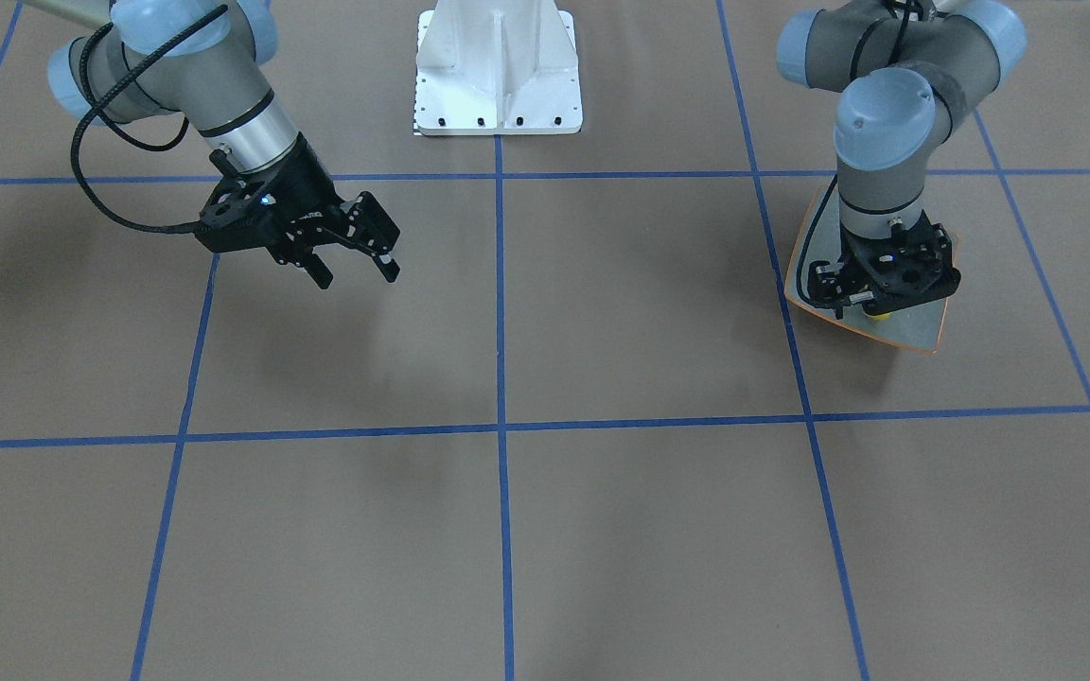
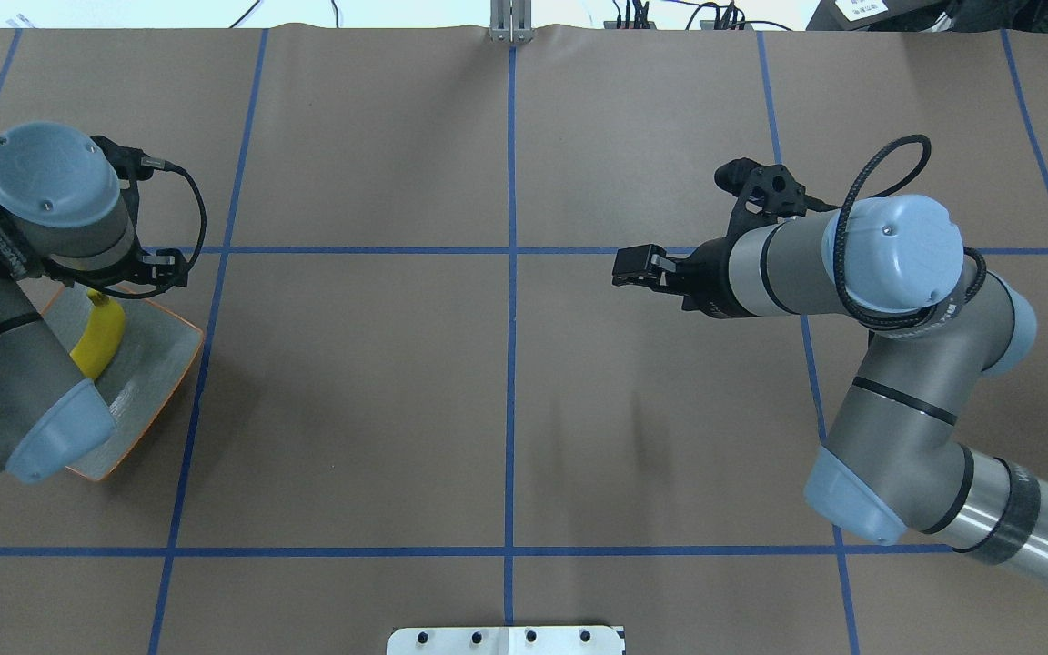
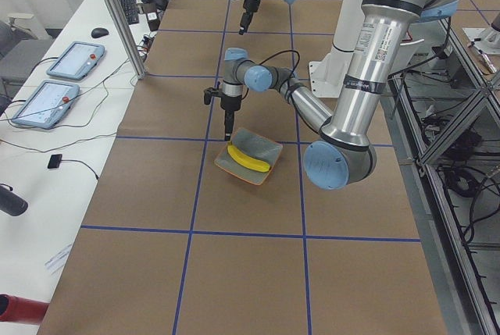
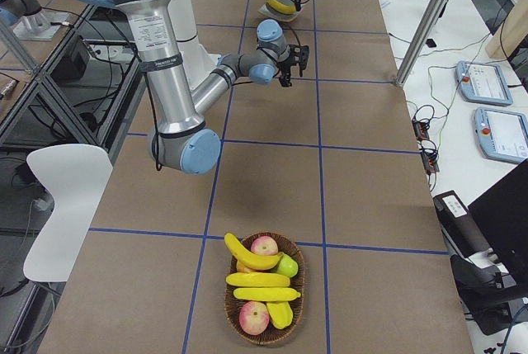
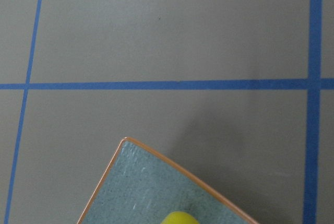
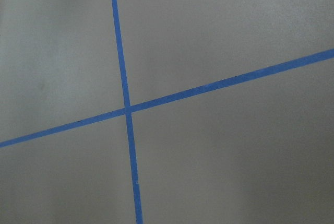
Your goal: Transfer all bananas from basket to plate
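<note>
Basket (image 4: 266, 339): three bananas (image 4: 257, 280), two red apples (image 4: 253, 318), one green fruit (image 4: 286, 266).
Plate (image 3: 259, 144): one banana (image 3: 248, 161), lying across it.
Left end effector (image 3: 228, 130): points straight down over plate's edge; jaws apart.
Right end effector (image 1: 358, 273): jaws apart, empty, tilted down above table (image 1: 602, 312), well apart from plate.

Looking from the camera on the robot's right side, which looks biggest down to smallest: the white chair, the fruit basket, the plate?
1. white chair, clearly the largest.
2. basket.
3. plate, tiny here, but it sits at the table's far end, so its true size against the basket is unsure.
</note>
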